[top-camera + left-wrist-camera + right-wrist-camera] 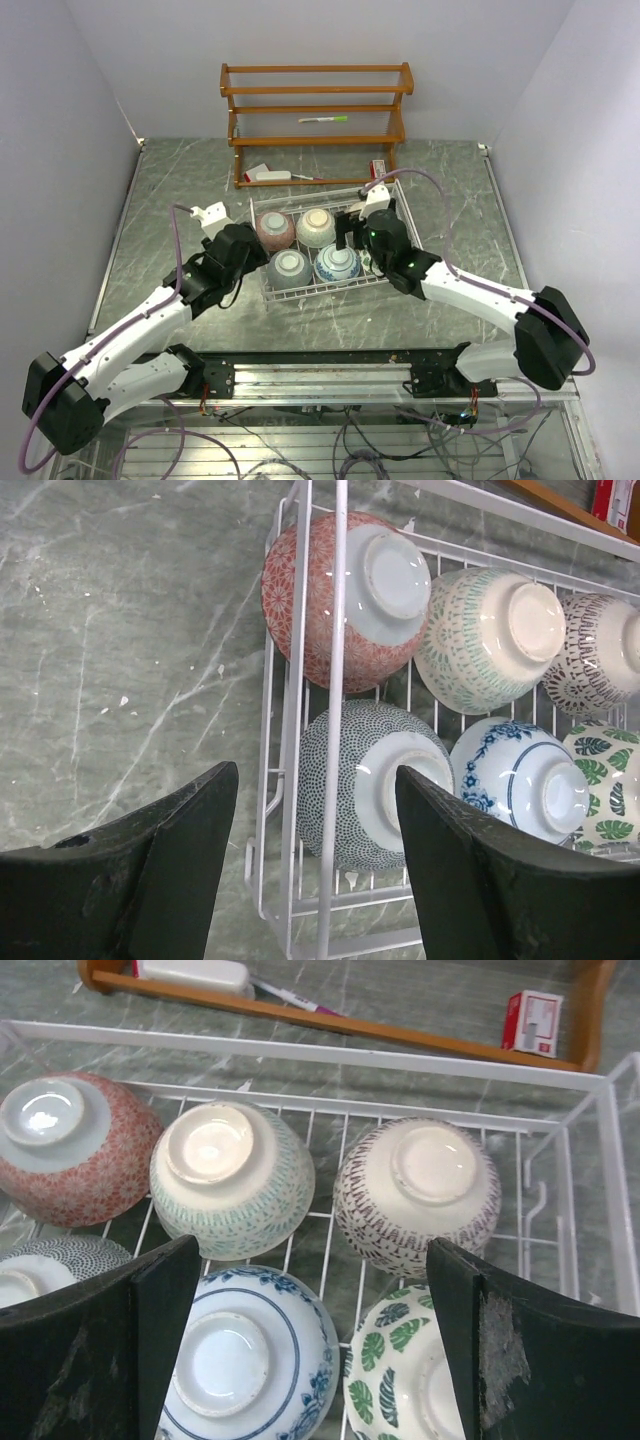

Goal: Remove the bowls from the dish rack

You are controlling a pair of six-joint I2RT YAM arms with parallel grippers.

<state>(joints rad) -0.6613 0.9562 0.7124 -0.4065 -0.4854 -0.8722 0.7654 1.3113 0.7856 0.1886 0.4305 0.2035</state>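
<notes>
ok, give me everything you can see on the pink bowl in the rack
The pink bowl is small, round, glossy ceramic by its look, with a fine red-pink floral pattern outside and a plain pale foot ring. It sits upside down, foot up, in the far left corner of the dish rack, on the wire grid. The cream-and-green bowl lies close beside it; contact is unclear.

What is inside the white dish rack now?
Six bowls stand upside down in the dish rack, in two rows of three. Their insides are covered, so whether anything lies under them cannot be seen.
</notes>
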